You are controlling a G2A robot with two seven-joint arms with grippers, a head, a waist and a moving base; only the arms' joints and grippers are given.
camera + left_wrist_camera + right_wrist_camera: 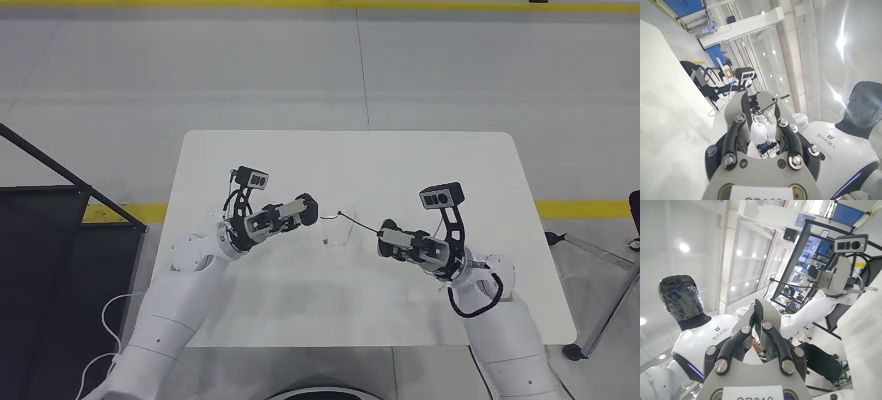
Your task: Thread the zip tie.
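Zip tie (360, 222) was up in the air between my two arms, over the middle of the white surface (250, 160). As far as I could see it wasn't touching it. My right jaws were pressed together on one end, so the strap stuck out from their tips and ran across toward my left side. My left jaws were spread, with a clear gap between the fingers (781, 114), and the strap's thicker far end poked out past one of them. I honestly couldn't tell whether the strap touched that finger. I also couldn't make out whether the tail was anywhere near the head slot.

My guess was that this was the line-up stage, threading not done yet. What worried me was that it's thin and springy and I only had it by one end, so the free end could sag or swing off line at the slightest nudge. If my left jaws closed a bit off target, they'd shove the strap sideways instead of catching it. That could twist it in the right pinch or pop it out onto the surface. A skinny tail into a tiny slot leaves basically no room for angle error.
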